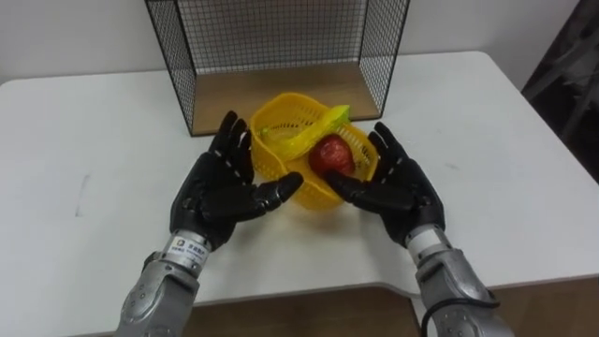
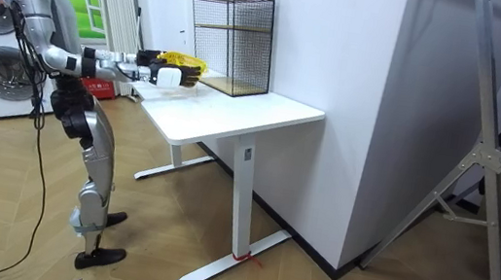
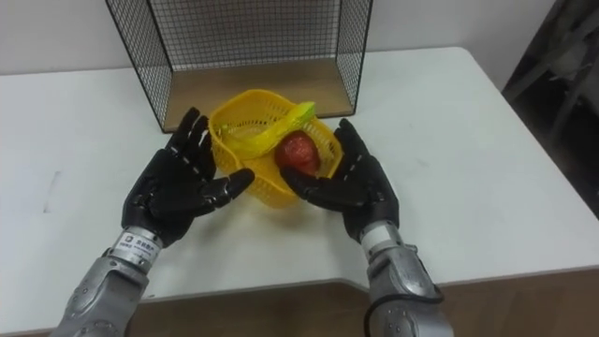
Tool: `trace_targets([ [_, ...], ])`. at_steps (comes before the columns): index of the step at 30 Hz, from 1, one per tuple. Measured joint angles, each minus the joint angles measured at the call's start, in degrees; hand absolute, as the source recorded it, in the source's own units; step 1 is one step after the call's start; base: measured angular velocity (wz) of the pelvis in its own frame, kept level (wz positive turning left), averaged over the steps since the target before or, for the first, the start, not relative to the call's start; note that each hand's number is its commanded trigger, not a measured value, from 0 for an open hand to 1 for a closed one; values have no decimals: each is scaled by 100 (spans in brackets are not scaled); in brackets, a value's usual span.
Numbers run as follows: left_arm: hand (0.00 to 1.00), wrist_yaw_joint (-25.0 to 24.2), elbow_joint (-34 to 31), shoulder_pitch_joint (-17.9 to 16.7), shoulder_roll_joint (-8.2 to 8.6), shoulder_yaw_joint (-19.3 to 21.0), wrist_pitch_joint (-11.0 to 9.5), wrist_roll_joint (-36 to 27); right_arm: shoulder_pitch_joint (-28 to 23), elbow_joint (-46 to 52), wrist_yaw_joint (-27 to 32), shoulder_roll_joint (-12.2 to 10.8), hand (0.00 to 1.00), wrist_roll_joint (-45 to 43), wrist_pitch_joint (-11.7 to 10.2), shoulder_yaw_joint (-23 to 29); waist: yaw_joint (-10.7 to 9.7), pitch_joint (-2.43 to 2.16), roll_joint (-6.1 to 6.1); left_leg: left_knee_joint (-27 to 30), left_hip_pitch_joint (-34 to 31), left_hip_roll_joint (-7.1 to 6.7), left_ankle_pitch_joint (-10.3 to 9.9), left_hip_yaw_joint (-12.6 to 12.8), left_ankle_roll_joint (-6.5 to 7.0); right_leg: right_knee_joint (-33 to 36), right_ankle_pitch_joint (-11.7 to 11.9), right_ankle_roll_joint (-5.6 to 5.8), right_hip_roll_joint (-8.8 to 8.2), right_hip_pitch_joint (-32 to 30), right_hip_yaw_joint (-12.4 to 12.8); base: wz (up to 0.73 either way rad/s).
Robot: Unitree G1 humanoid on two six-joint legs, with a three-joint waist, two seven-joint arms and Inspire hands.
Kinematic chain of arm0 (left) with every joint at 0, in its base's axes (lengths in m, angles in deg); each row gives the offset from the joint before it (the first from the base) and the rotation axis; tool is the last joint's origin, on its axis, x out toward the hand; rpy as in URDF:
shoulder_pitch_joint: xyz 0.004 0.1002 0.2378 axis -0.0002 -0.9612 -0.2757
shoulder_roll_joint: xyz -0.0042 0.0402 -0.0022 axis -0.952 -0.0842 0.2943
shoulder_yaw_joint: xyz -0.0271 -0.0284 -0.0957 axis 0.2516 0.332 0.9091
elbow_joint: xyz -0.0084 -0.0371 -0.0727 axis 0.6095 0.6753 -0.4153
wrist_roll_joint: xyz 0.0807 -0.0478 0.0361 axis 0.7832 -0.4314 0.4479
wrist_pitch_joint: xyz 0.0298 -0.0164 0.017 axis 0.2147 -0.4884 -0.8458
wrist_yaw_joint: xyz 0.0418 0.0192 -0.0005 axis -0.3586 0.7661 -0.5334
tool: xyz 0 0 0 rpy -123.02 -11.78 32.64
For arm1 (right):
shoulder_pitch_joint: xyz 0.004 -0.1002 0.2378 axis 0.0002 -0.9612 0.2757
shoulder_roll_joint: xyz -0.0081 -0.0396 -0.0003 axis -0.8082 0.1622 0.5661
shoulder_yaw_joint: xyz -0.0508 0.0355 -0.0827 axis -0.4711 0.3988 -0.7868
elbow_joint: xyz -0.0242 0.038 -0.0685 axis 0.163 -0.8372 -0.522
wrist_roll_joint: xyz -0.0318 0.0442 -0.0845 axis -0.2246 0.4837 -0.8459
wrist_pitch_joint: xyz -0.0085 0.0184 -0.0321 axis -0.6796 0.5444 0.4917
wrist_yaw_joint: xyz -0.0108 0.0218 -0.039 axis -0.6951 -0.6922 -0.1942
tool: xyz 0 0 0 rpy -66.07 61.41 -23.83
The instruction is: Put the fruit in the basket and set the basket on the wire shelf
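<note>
Basket (image 1: pixel 271 157) on table (image 1: pixel 94 140), red fruit (image 1: pixel 331 154) and banana (image 1: pixel 307 137) inside

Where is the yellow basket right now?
In the left eye view the yellow basket is between the left hand and right hand, just before the wire shelf.

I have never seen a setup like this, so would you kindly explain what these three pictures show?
This is a humanoid robot standing at a white table. Two pictures come from the paired cameras in its head, looking down at its work; the third comes from a camera standing in the room, showing the whole robot. The black things are its left hand and right hand, both open with straight fingers, palms flanking a yellow basket. Inside lie a red fruit and a yellow-green banana. Whether the palms press the basket I cannot tell. Behind it stands the wire shelf with a wooden floor.
</note>
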Motion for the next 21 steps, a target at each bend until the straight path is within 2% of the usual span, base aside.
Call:
trace_targets([
  [3, 0, 1, 0, 0, -1, -28, 1, -16, 7, 127, 1, 1, 0, 1, -129, 0, -32, 1, 1, 8, 3, -1, 0, -21, 0, 0, 0, 0, 1, 14, -10, 2],
  [12, 0, 9, 0, 0, -2, -113, 2, -13, 10, 316, 137, 3, 0, -215, -174, -1, -31, 31, -23, -1, -40, 0, -1, -23, 0, 17, -1, 0, -1, -50, -14, 0],
  [16, 0, 17, 1, 0, -2, -134, 3, -14, 10, 316, 171, 2, 0, -215, -178, -2, -23, 83, -63, -3, -63, 3, -1, -20, 0, 29, -2, 1, -1, -86, -10, 0],
  [21, 0, 17, 2, 1, -2, -134, 23, 2, 11, 316, 171, 3, 0, -235, -175, -1, -12, 87, -76, 6, -119, 12, -1, 6, 0, 92, -4, 3, -2, -183, 5, -2],
])
